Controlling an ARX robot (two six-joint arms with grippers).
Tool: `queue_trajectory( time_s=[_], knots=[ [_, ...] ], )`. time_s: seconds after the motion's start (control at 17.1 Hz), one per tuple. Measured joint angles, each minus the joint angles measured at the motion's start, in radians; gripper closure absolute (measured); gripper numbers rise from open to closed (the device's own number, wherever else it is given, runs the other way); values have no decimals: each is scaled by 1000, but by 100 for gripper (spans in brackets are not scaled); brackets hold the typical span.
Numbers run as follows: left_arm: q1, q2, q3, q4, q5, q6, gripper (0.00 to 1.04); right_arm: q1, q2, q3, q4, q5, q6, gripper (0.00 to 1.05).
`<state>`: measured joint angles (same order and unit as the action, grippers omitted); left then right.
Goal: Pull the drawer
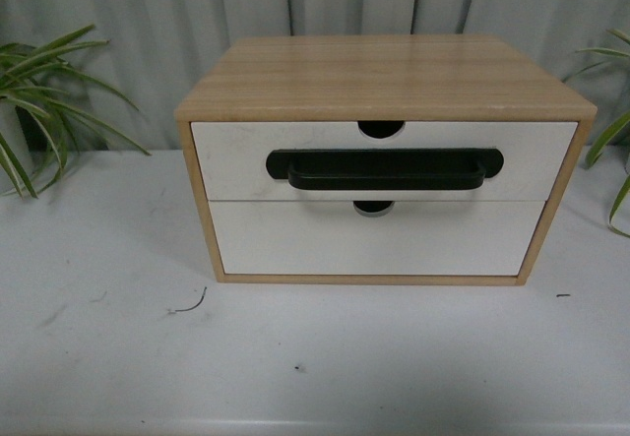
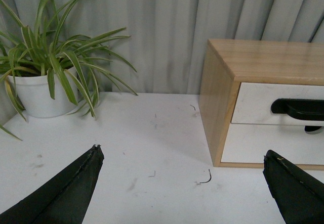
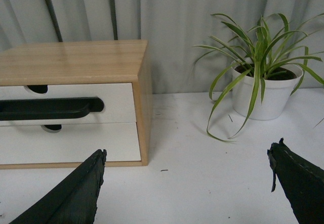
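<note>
Nearest, the left gripper [image 2: 182,152] hangs over the white table [image 1: 315,377] with its black claw spread wide apart. The right gripper [image 3: 190,148] gapes just the same. Midway along the table, toward the back edge, sits a light wooden cabinet [image 1: 384,77]. Its upper white-fronted drawer [image 1: 236,160], with a long black bar handle [image 1: 384,170], is shut flush. A left potted plant [image 2: 40,95] and a right potted plant [image 3: 263,95] stand toward the back corners, before grey curtains [image 1: 197,13].
</note>
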<state>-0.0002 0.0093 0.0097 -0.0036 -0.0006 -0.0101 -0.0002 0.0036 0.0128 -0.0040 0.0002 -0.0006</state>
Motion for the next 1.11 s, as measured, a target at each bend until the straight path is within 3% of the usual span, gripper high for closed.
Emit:
queue_trajectory(
  time_s=[1.11],
  knots=[
    [0,0,0,0,0,0,7,0,0,0,0,0,0,6]
  ],
)
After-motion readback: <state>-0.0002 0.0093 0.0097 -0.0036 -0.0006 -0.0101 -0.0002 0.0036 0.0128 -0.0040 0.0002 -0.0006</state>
